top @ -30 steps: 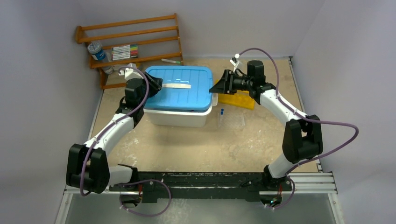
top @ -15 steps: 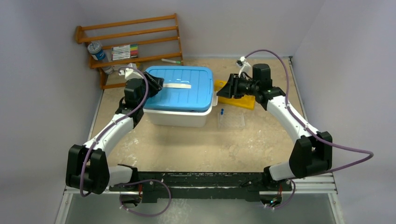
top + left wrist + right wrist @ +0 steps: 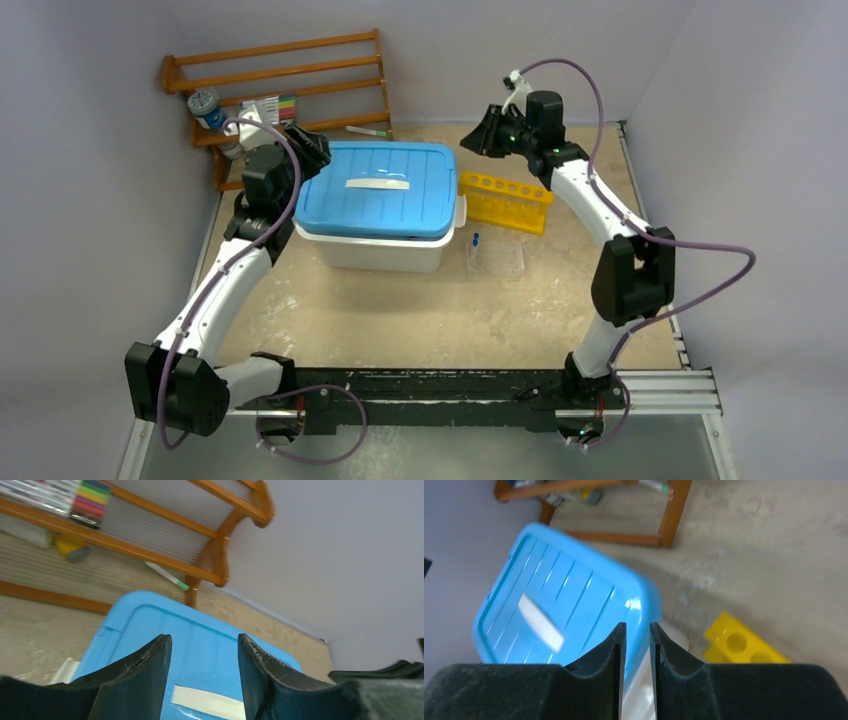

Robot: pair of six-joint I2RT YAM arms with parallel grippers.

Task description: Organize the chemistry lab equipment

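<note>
Only the top view shows the clear packet (image 3: 497,260) with the thin blue-ended tube (image 3: 476,241), lying on the table (image 3: 400,300) well short of both jaws. The left gripper (image 3: 202,640) has its jaws apart and empty above the blue lid (image 3: 150,625). The right gripper (image 3: 637,627) has its jaws nearly together, also empty. Beyond the left jaws, markers (image 3: 90,497) sit on the wooden shelf (image 3: 220,555).

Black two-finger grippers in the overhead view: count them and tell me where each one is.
2. The left gripper is at the far-left corner of the blue-lidded white box; the right gripper is in the air behind the yellow holed rack. None seems hidden.
</note>
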